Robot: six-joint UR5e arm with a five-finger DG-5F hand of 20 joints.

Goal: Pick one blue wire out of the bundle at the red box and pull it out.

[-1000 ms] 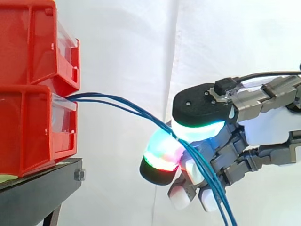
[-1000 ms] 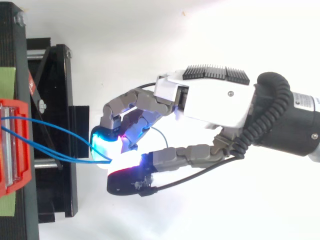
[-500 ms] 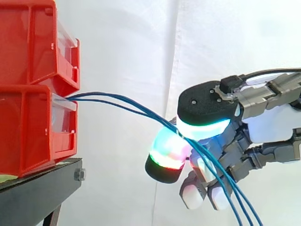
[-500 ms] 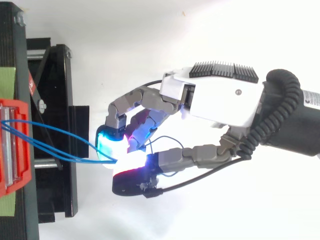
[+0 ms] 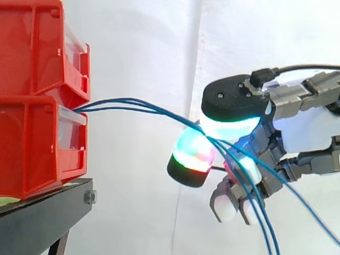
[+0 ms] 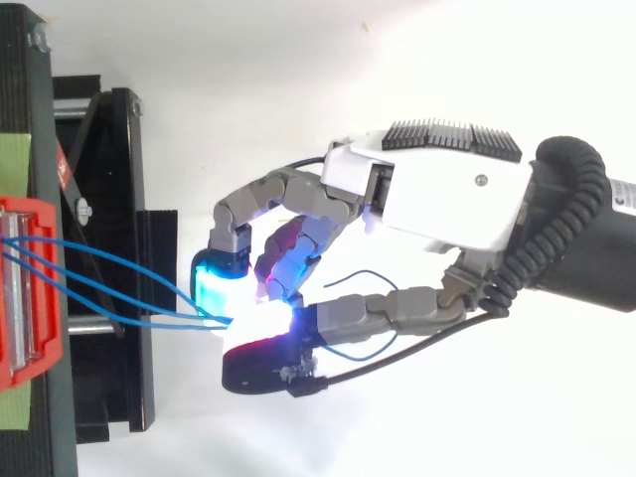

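You are pinching several blue wires point(image 5: 172, 118) between the pads point(image 5: 192, 154) of the curled hand point(image 6: 447, 199), well off the red box point(image 5: 37, 143) at the stand point(image 5: 42, 218) edge, so you should be shedding all but one while pulling level away.

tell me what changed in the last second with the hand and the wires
The hand, still pinching the blue wires, drew back from the red bins and rose a little, pulling more wire out. The strands now fan apart, and a slack loop has appeared behind the pinch. The bins and black stand stayed put.
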